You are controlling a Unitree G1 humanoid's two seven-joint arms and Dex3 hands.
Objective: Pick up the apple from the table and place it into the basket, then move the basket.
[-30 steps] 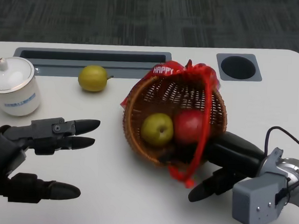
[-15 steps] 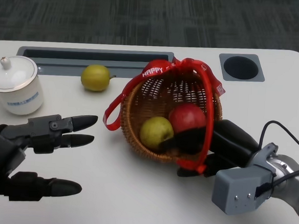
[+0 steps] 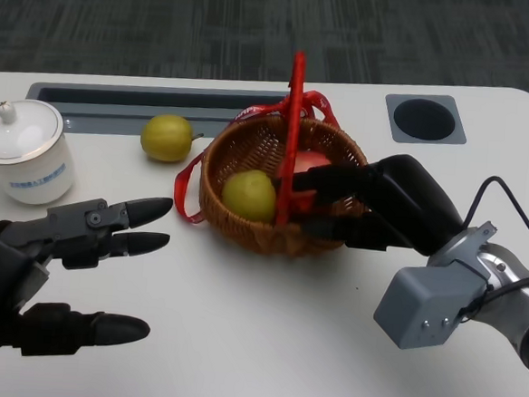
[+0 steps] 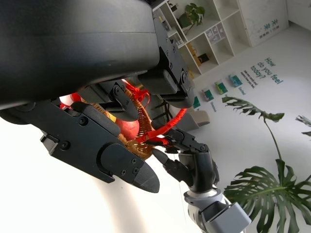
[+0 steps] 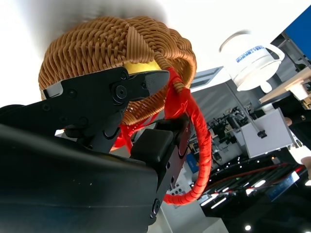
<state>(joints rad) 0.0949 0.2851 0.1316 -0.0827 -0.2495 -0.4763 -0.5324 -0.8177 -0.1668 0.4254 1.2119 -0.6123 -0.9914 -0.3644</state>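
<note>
Basket [image 3: 265, 194]: now righted from its tilt, apple [image 3: 310, 165] inside, gripped by right hand [image 3: 373, 206]; moving underway. Left hand [image 3: 55, 275]: spread, empty.

One wicker basket [image 3: 253, 229] stands on the worktop [image 3: 263, 344], with one red ribbon-wrapped handle [image 3: 291, 137]. Inside it lie two fruits: one yellow-green apple [image 3: 248, 195] and one red apple [image 3: 311, 163]. One more yellow-green fruit [image 3: 167, 138] lies outside. One white lidded cup [image 3: 23, 151]. Two black hands: left hand [image 3: 50, 279], right hand [image 3: 377, 206].
</note>
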